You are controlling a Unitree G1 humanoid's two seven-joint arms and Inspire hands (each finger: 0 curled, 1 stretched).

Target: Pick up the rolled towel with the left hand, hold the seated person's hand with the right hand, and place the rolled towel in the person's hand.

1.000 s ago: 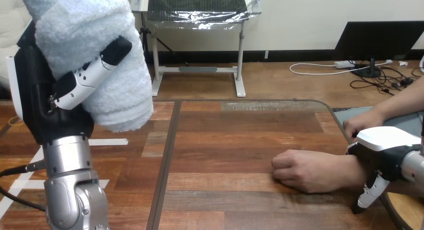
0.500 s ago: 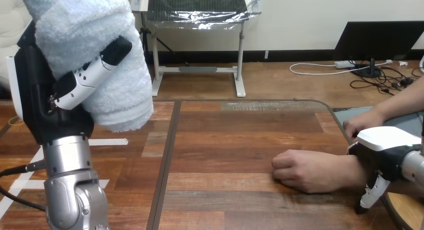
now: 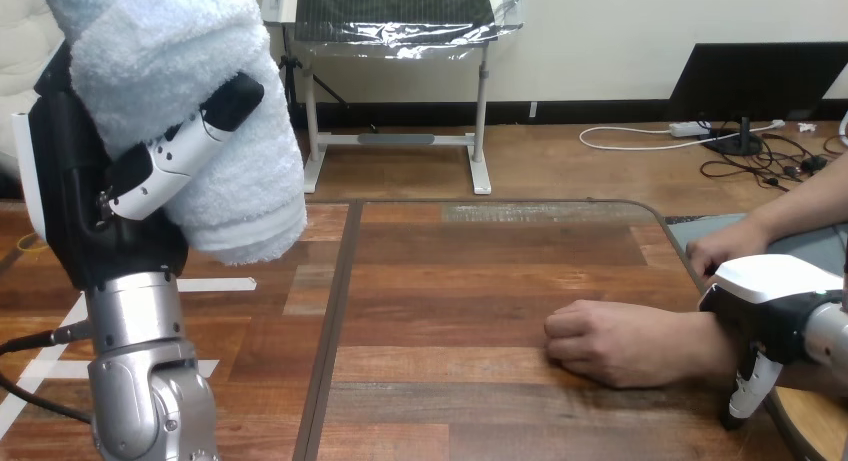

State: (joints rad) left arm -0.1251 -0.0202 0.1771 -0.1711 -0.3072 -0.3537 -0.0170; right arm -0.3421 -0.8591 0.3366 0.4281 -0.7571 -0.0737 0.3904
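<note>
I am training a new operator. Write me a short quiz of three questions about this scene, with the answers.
1. True or false: the rolled towel lies on the table.
2. The person's hand near the right hand is: A, open with the palm up; B, closed in a fist on the table; C, holding the towel.
3. Fill in: the fingers of the ___ hand are curled round the towel.
Key: 1 false, it is held up above the table; 2 B; 3 left, the left hand.
</note>
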